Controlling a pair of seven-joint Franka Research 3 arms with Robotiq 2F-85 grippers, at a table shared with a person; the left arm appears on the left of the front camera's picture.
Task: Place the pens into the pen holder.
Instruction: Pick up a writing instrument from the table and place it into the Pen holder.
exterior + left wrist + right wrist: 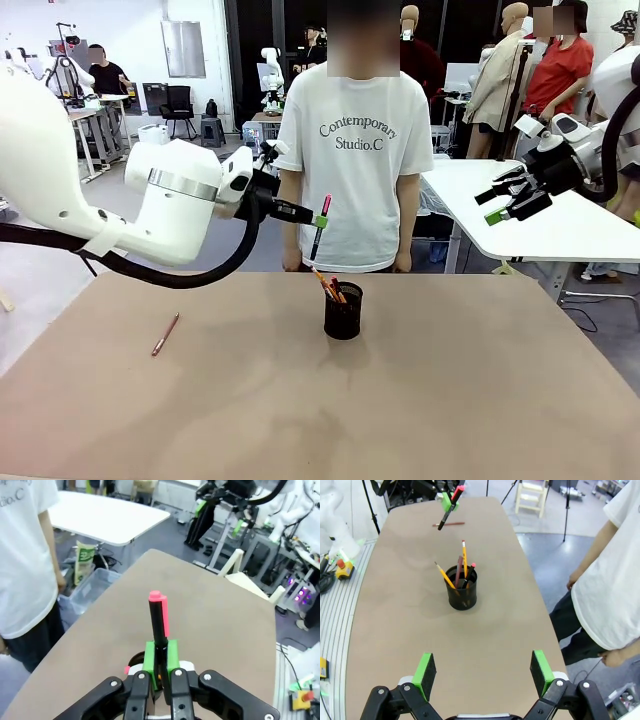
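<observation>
1. The held pen (pixel 319 230), black with a red cap end, hangs tip down and slightly tilted in the air. It sits above the pen holder (pixel 343 312) and a little toward the robot's left of it.
2. The left gripper (pixel 318 218) is clamped on this pen. In the left wrist view its green pads (pixel 172 655) press the barrel from both sides, with the red end sticking out past them.
3. The pen holder, a black mesh cup, stands upright near the middle of the table (pixel 480 400). It already holds several pens (pixel 462 567), among them yellow pencils, a brownish one and a red-tipped one, all leaning outward.
4. One copper-brown loose pen (pixel 165 335) lies flat on the table, well apart from the cup on the robot's left side.
5. The right gripper (pixel 510 200) hangs raised off to the right with its jaws wide apart and nothing between them.
6. The person (pixel 352 140) stands at the far edge behind the cup, arms down.
7. Likely risks:
   - The pen's tip seems to sit over the leaning pencils rather than over clear opening. A straight drop could strike them and bounce out.
   - If the pen is released while off-centre, it may catch the rim and roll across the table.
   - A downward push on the crowded pens could tip the light cup.
</observation>
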